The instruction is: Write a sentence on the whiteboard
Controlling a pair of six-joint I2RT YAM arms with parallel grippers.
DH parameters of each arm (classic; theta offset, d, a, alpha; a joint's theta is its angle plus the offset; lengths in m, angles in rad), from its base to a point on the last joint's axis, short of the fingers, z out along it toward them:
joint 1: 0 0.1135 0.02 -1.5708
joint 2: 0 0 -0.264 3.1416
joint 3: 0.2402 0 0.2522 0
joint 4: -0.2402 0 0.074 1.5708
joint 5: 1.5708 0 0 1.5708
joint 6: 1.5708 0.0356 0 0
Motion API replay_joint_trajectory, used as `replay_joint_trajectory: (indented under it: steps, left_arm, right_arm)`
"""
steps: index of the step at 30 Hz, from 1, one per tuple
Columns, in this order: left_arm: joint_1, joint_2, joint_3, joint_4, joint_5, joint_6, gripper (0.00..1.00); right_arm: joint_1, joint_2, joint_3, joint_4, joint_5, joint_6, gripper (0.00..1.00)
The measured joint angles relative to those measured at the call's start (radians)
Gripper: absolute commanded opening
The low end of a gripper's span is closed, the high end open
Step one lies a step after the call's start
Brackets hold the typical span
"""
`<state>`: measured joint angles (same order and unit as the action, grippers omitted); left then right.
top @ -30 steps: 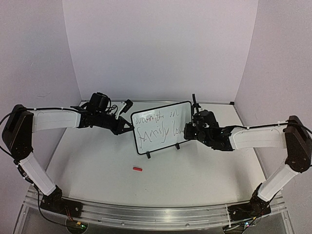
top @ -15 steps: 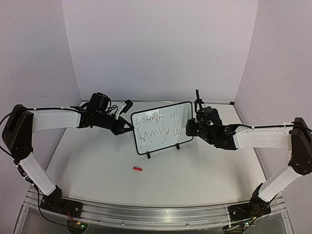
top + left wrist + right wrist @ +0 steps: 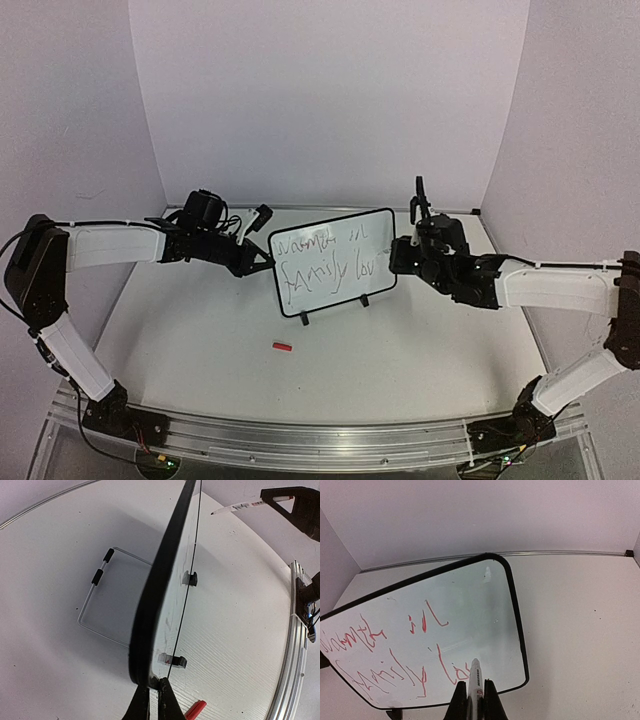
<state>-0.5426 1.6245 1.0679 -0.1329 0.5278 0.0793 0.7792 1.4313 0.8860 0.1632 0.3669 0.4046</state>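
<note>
Small red cap [image 3: 282, 347] lying on white table [image 3: 180, 330].

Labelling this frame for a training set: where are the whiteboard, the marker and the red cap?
whiteboard [image 3: 378, 240], top view, blank upper right of its face.
marker [image 3: 475, 676], right wrist view, white barrel.
red cap [image 3: 282, 347], top view, its middle.

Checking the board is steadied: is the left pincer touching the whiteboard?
Touching. Left wrist view: the left pincer clamps the whiteboard by its black frame.
</note>
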Motion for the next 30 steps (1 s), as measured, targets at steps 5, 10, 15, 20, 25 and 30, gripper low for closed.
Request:
replay_joint_trajectory:
  steps: [5,10,15,20,25,30]
  left_arm:
    - [0.000,0.000,0.000,0.000,0.000,0.000,0.00]
    - [0.000,0.000,0.000,0.000,0.000,0.000,0.00]
    - [0.000,0.000,0.000,0.000,0.000,0.000,0.00]
    - [0.000,0.000,0.000,0.000,0.000,0.000,0.00]
    - [0.000,0.000,0.000,0.000,0.000,0.000,0.00]
    - [0.000,0.000,0.000,0.000,0.000,0.000,0.00]
  right_arm:
    - [-0.001,-0.053,-0.020,0.000,0.014,0.012,0.00]
    - [-0.010,-0.052,-0.041,-0.010,0.014,0.020,0.00]
    - [-0.017,-0.031,-0.045,-0.008,0.013,0.023,0.00]
    - [-0.021,-0.006,-0.045,-0.006,0.008,0.023,0.00]
    - [-0.022,0.017,-0.044,0.002,-0.007,0.022,0.00]
    - [-0.022,0.041,-0.035,0.012,-0.025,0.021,0.00]
